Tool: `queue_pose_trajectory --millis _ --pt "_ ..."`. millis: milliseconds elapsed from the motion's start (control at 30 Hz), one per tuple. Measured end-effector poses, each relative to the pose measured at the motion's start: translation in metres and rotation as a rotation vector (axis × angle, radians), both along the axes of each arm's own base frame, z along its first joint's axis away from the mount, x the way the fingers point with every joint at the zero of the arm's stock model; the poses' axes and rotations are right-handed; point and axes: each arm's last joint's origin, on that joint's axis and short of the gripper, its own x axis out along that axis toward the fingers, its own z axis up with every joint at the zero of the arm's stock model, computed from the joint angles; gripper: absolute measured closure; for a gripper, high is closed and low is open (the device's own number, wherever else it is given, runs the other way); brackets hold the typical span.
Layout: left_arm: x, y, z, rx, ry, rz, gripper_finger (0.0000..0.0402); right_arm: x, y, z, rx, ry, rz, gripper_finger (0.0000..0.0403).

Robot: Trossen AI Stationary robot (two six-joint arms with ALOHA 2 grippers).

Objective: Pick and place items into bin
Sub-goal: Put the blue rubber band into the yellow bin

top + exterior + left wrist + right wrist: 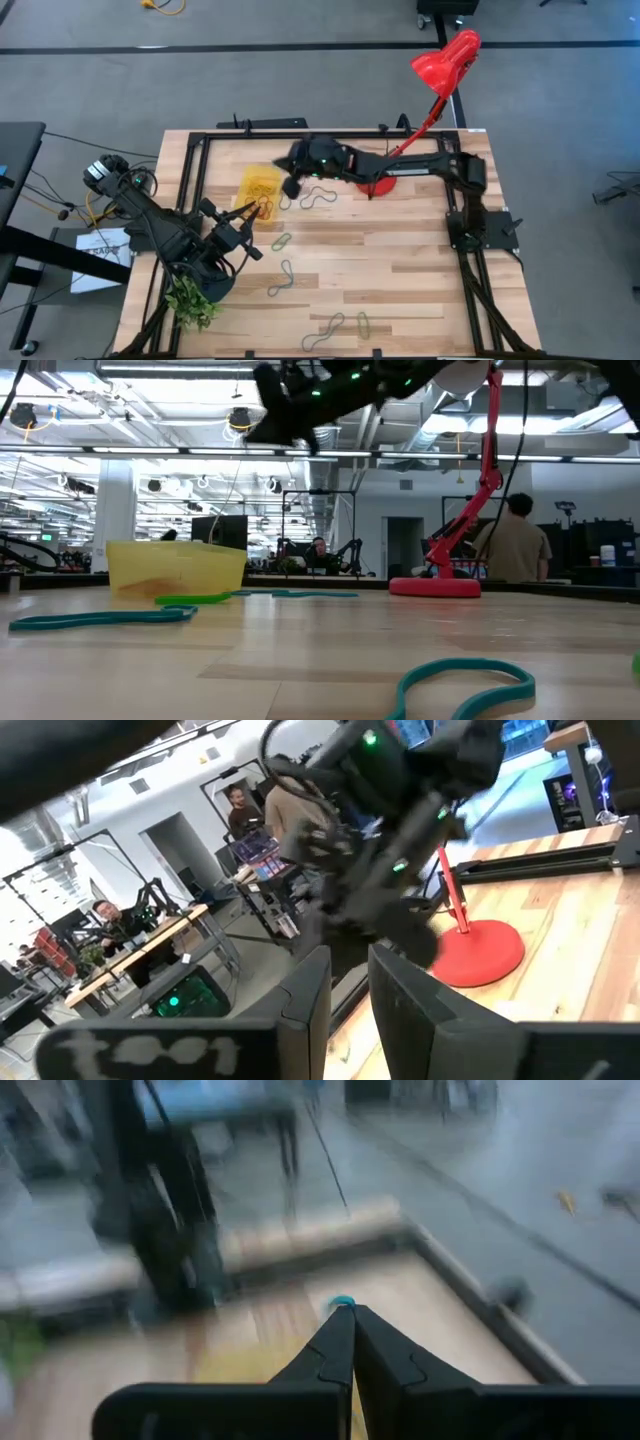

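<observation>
The yellow bin (256, 186) stands at the table's far left; in the low view the bin (175, 568) is at the left. Squiggly loops lie flat on the wood: a grey one (318, 197), a green one (282, 241), another grey one (283, 278), and a teal one (100, 618). My right gripper (292, 185) hovers high by the bin's right wall and is shut, with a teal bit at its tips. My left gripper (250, 215) waits open at the bin's near side, touching nothing. My right gripper pinches a small teal bit of a loop (342, 1301) between the very ends of its two shut fingers. It is lifted clear of the table. The fingers hide the rest of the loop, so which part is held does not show.
A red lamp stands with its round base (378, 184) right of the bin, its head (447, 62) beyond the far edge. A green leafy plant (192, 300) sits at the near left corner. More loops (330, 328) lie near the near edge. People sit in the room behind.
</observation>
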Motion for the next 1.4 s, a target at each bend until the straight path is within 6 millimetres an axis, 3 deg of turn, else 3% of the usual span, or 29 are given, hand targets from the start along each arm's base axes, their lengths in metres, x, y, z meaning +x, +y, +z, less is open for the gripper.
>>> queue_pose_trajectory --millis 200,433,633,800,1133,1233,1400 --pt "0.000 0.000 0.000 0.001 0.001 0.000 0.0340 0.030 -0.005 -0.044 -0.004 -0.050 0.022 0.0403" --pt "0.000 0.000 0.000 0.011 0.013 0.000 0.0340 0.055 -0.010 -0.068 0.079 -0.013 -0.001 0.0403" --pt "0.000 0.000 0.000 0.011 0.013 0.000 0.0340 0.066 -0.017 -0.091 0.123 0.045 0.000 0.0396" --pt "0.000 0.000 0.000 0.011 0.013 -0.001 0.0340 0.069 -0.014 -0.111 0.144 0.116 0.040 0.0360" --pt "0.000 0.000 0.000 0.012 0.014 -0.001 0.0340 0.060 -0.013 -0.104 0.158 0.236 0.052 0.0317" --pt "0.000 0.000 0.000 0.015 0.018 -0.001 0.0340 0.046 -0.008 -0.088 0.140 0.376 0.071 0.0317" --pt "0.000 0.000 -0.001 0.017 0.020 0.000 0.0340 0.003 -0.003 -0.055 0.128 0.681 0.108 0.0320"
